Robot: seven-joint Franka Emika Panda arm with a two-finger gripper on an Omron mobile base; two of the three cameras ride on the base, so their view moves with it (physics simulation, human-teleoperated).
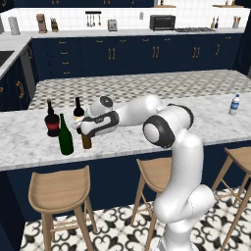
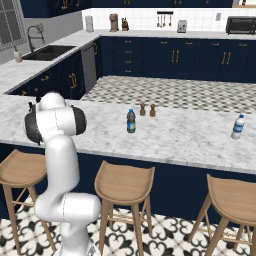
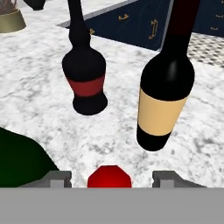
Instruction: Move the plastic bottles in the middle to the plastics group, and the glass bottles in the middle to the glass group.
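The amber-brown bottle (image 1: pixel 87 142) stands on the marble island beside the tall plain green bottle (image 1: pixel 65 136), close to the glass group: a squat red-label wine bottle (image 1: pixel 52 120) and a slimmer yellow-label one (image 1: pixel 78 110). My gripper (image 1: pixel 84 131) hangs over the amber bottle's neck. In the hand view its gripper (image 3: pixel 112 180) is open, a fingertip (image 3: pixel 57 179) standing clear on each side of the red cap (image 3: pixel 109 176). Ahead are the squat bottle (image 3: pixel 85 78), the yellow-label bottle (image 3: pixel 164 96) and the green bottle (image 3: pixel 17 157). The bluish plastic bottle (image 2: pixel 131 121) stands mid-counter; the whitish water bottle (image 2: pixel 238 126) is far right.
Two small wooden shakers (image 2: pixel 147 109) stand behind the bluish bottle. Wooden stools (image 1: pixel 59 191) line the island's near edge (image 1: pixel 29 164). A sink (image 2: pixel 47 51) sits in the back-left counter. Bare marble (image 2: pixel 190 135) stretches between the bluish bottle and the water bottle.
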